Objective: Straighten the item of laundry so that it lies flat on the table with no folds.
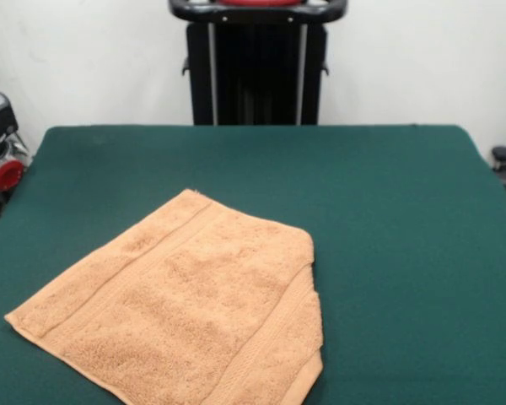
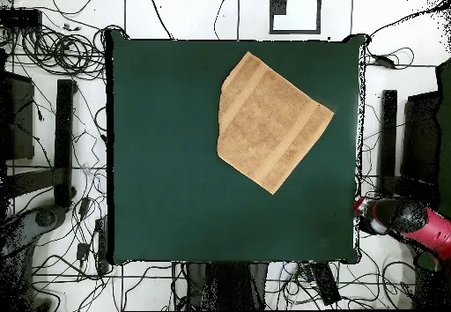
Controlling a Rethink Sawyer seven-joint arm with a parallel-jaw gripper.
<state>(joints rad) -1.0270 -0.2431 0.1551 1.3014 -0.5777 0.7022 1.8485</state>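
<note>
The peach terry towel (image 1: 185, 312) lies spread on the dark green table (image 1: 388, 211), turned at an angle, toward the near left in the front view. Its right side (image 1: 314, 295) looks doubled over along a straight edge, so one corner is cut off. In the overhead view the towel (image 2: 269, 123) sits in the upper right part of the table (image 2: 167, 167), with that cut-off edge on its left. The red and black arm (image 2: 414, 222) is drawn back off the table's lower right corner. Its end also shows at the left edge of the front view (image 1: 2, 164). The gripper is apart from the towel.
The black pedestal (image 1: 257, 67) stands behind the table's far edge. Cables and black stands (image 2: 62, 141) lie on the floor around the table. The towel reaches the bottom edge of the picture in the front view.
</note>
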